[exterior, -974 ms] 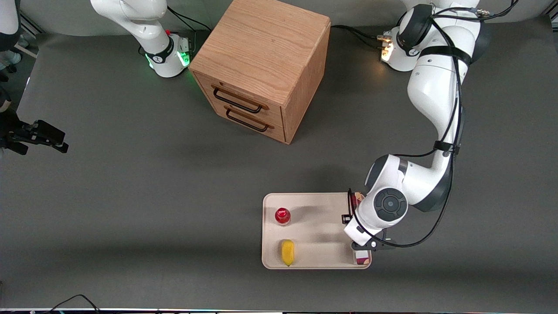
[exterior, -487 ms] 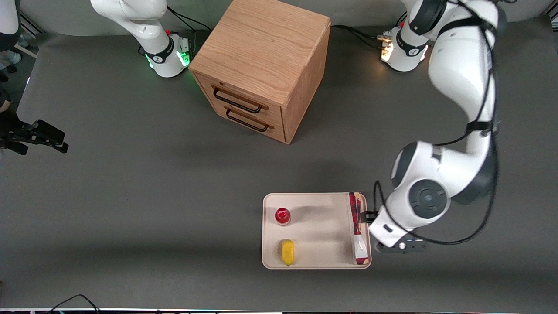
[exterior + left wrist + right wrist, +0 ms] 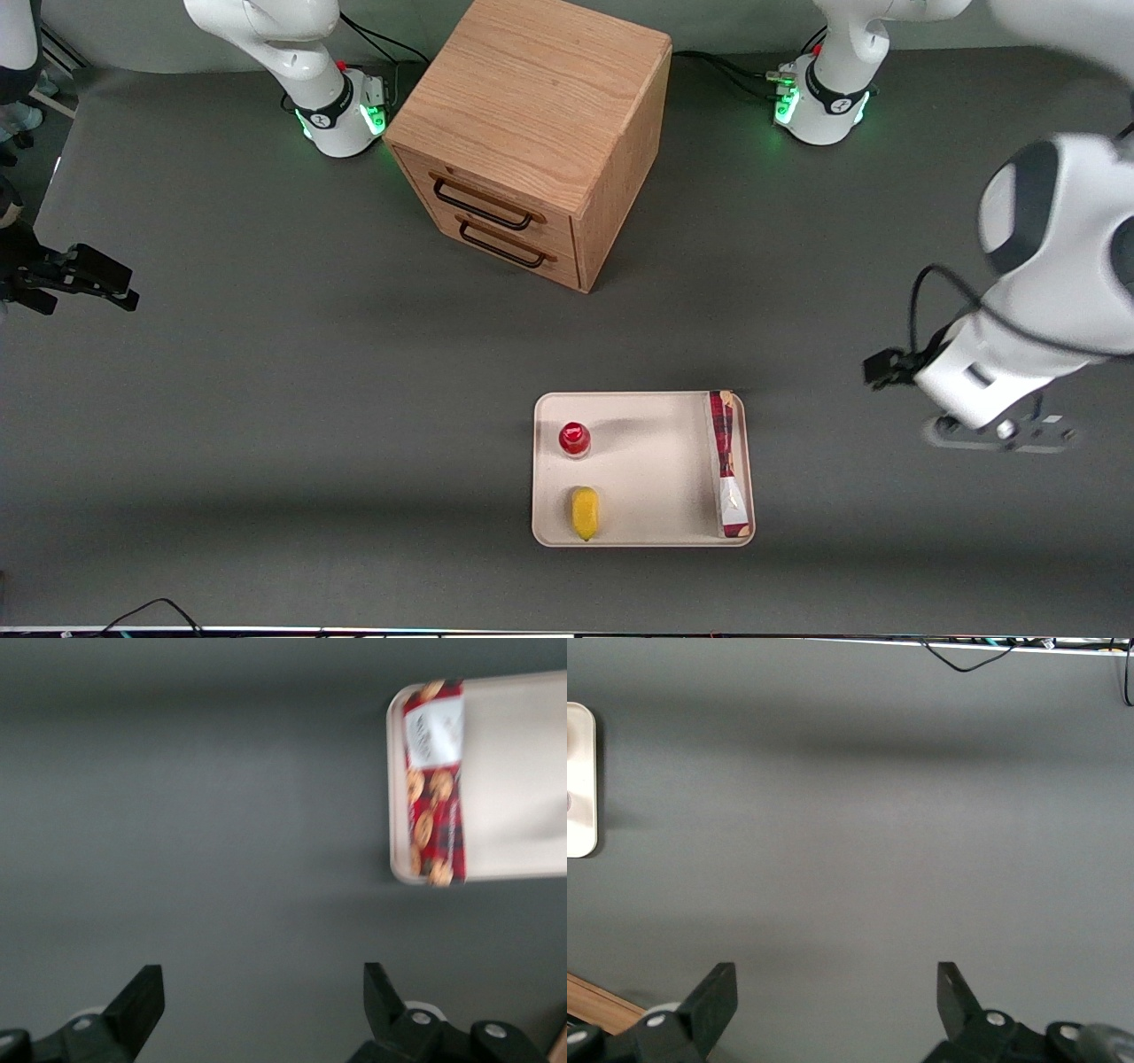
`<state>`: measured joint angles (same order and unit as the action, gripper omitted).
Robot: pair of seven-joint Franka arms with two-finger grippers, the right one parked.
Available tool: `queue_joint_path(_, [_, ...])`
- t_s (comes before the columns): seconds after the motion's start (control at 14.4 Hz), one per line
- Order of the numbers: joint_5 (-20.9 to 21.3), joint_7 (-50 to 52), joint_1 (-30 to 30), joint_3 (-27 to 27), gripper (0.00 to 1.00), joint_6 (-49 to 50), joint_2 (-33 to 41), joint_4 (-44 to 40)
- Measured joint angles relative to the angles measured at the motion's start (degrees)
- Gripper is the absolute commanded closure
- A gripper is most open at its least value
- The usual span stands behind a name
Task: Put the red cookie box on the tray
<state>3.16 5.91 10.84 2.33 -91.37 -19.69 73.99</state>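
I have the jaws point(image 3: 257, 1010) spread wide and holding nothing, hanging over bare grey surface point(image 3: 354, 372) well clear of the tray point(image 3: 638, 470), toward the working arm's end. The red cookie box point(image 3: 726, 465) is nowhere near the jaws; it lies flat inside the tray, pressed along the short rim that faces them, running nearly the full length of that side. As I read it, the placing is done, so the risks are small ones. In the wrist view one end of the box point(image 3: 434, 784) seems to sit on or over the tray's rim point(image 3: 391, 797) at the corner, and I cannot tell whether it rests fully on the tray floor or rides up on the lip; if it is perched, a bump to the tray could tip it out onto the surface. The other danger is my own arm: sweeping the jaws low toward the tray again could catch the box's long edge and push it across the tray toward the small red-capped bottle point(image 3: 574, 438) and the yellow item point(image 3: 584, 512), both well apart from it now. I would keep the jaws high and away from the tray.
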Motion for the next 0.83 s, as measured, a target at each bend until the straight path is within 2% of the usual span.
queue_joint_path(0.42, [-0.34, -5.57, -0.07, 6.52, 0.00, 0.96, 16.93, 15.29])
queue_joint_path(0.63, [-0.47, -6.27, -0.05, 6.74, 0.00, -0.41, 21.87, 20.23])
queue_joint_path(0.83, [-1.27, -6.29, -0.03, 6.63, 0.00, -1.08, 23.37, 21.90])
